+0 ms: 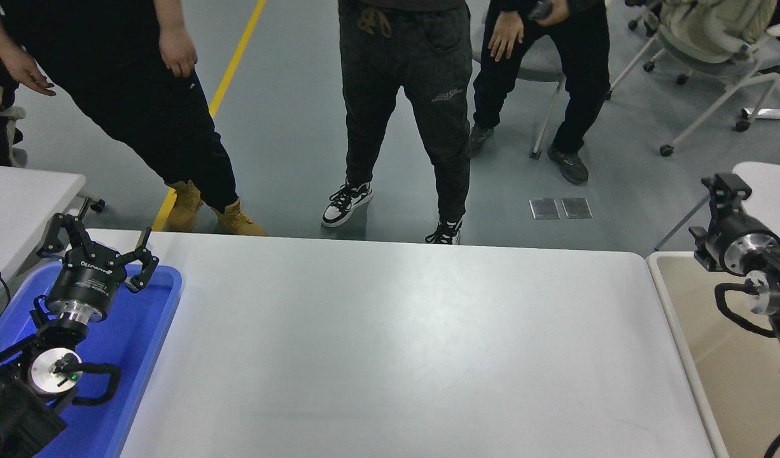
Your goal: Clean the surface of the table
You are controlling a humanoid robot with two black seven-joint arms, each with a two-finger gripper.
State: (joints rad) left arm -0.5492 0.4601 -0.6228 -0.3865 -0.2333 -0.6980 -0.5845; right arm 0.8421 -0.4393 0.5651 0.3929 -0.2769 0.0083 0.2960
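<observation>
Right gripper (721, 189) raised at the picture's right edge above a beige bin (667, 299), its finger state impossible to tell. Table surface (390, 343) spreads to its left, white and glossy. Left gripper (97, 245), fingers spread wide, is parked over a blue tray (145, 337); its label is unreadable.

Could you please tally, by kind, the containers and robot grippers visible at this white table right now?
Blue tray: 1
Beige bin: 1
Grippers: 2, the left gripper and the right gripper
Total: 4
</observation>
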